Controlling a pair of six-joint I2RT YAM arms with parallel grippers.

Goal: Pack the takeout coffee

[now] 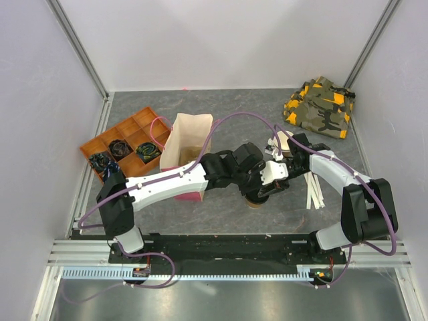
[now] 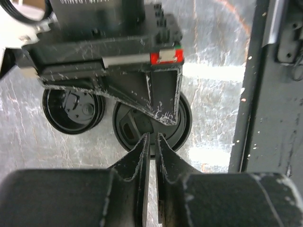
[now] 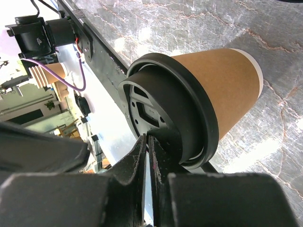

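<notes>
The takeout coffee [image 3: 222, 90] is a tan paper cup with a black lid [image 2: 128, 127], standing on the grey table under both wrists; only a sliver of the takeout coffee [image 1: 255, 202] shows from above. My left gripper [image 2: 152, 137] is shut on nothing, above the lid, its tips almost touching. From the opposite side, my right gripper [image 3: 147, 138] is shut on the lid's raised rim. In the top view the left gripper [image 1: 256, 190] and the right gripper [image 1: 266, 186] meet over the cup.
A loose black lid [image 2: 73, 111] lies just left of the cup. An open paper bag [image 1: 187, 150] stands to the left, next to an orange divided tray [image 1: 127, 144]. White sticks [image 1: 313, 190] and tan cups [image 1: 284, 142] lie to the right. Camouflage cloth [image 1: 321, 107] sits at the back right.
</notes>
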